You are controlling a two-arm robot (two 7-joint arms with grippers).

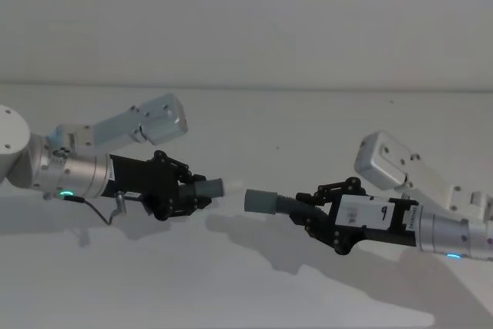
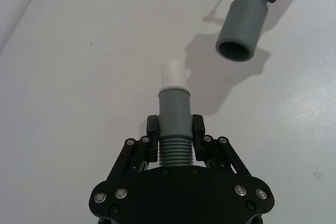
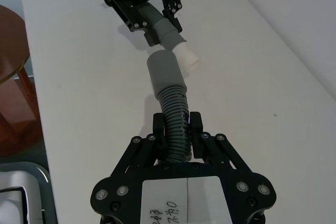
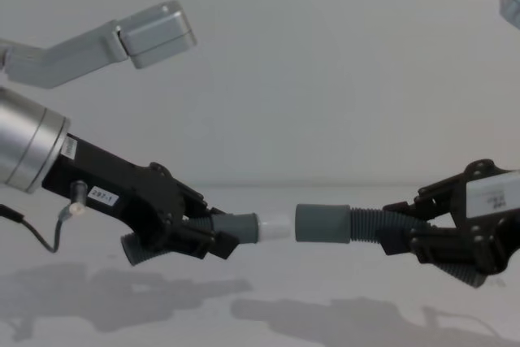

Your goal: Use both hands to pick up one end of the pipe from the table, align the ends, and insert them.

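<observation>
Above the plain white desk [image 1: 254,283], the left black pincer [image 1: 194,190] is clamped on the short dark grey tube piece [image 4: 231,227], whose white tip [image 4: 275,227] points toward the robot's right. The right black pincer [image 1: 317,215] is clamped on the longer ribbed grey tube [image 4: 374,226], its smooth cuff [image 4: 322,223] pointing left. Both lie along one roughly level line, ends facing, just apart.

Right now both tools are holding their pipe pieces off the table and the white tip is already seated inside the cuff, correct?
Not quite. The left tool and right tool do hold their pieces above the table, but the white tip is not seated. The chest view shows it just short of the cuff, and the left wrist view shows the cuff's open mouth off to one side of the tip.
</observation>
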